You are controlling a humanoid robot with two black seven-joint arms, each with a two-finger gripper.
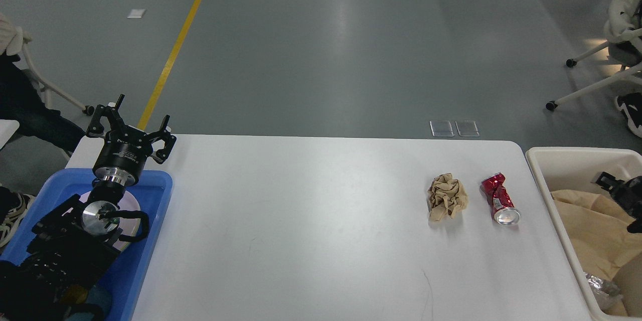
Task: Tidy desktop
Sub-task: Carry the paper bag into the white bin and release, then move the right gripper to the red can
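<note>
The white desktop [311,225] fills the middle of the head view. A crumpled brown paper ball [447,196] and a crushed red can [500,198] lie side by side near its right end. My left gripper [131,121] is open and empty, held above the far left corner of the desktop, over the blue tray [155,183]. My right gripper [621,190] shows only partly at the right edge, above the cream bin [544,160], over a large brown paper sheet [589,230] lying in the bin. Its fingers cannot be told apart.
The blue tray holds a pale plate under my left arm. Silver foil [599,286] lies in the bin under the paper. Chair legs [587,88] stand on the floor at the far right. A seated person's leg [30,120] is at the far left.
</note>
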